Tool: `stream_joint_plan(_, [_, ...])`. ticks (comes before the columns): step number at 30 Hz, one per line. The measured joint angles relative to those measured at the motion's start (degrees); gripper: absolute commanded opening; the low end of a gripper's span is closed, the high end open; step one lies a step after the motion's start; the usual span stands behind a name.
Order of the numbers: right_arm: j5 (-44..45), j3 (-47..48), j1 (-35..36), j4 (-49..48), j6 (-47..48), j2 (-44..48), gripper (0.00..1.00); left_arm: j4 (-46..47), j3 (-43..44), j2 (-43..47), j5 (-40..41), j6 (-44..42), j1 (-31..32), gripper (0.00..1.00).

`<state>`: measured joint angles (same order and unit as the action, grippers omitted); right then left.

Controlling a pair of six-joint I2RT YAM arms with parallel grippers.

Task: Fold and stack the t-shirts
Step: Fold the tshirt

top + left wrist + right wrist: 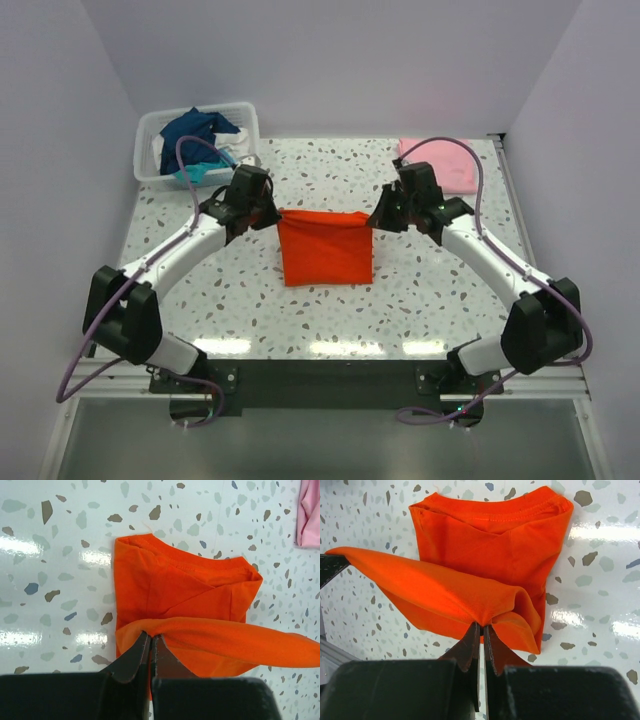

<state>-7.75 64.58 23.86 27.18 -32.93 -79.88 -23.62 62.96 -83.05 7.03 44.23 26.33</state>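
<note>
An orange-red t-shirt (pixel 325 250) lies partly folded at the middle of the table. Its far edge is raised and stretched between both grippers. My left gripper (pixel 272 212) is shut on the left corner of that edge (pixel 150 634). My right gripper (pixel 378 214) is shut on the right corner (pixel 482 624). The lower layers (pixel 175 587) (pixel 490 535) rest flat on the table beneath the lifted edge. A light pink t-shirt (pixel 445 162) lies folded at the far right (pixel 309 515). Navy, teal and white t-shirts (pixel 200 138) are heaped in a basket.
The translucent white plastic basket (pixel 150 125) stands at the far left corner of the speckled table (pixel 330 320). A metal rail (pixel 515 190) runs along the table's right edge. Walls close in the back and both sides.
</note>
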Motion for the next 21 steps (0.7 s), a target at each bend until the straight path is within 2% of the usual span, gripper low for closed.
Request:
stream_joint_plan(19, [-1.9,2.7,-4.1,-6.5,-1.4,-14.3,0.00,1.8,13.4,-21.8,-5.4,-4.6,-4.3,0.00])
stream_joint_plan(21, [-1.8,3.1,-4.9,-7.0,-1.7,-16.1,0.00,1.7,15.7,-24.4,-5.7,-5.1,-4.3,0.02])
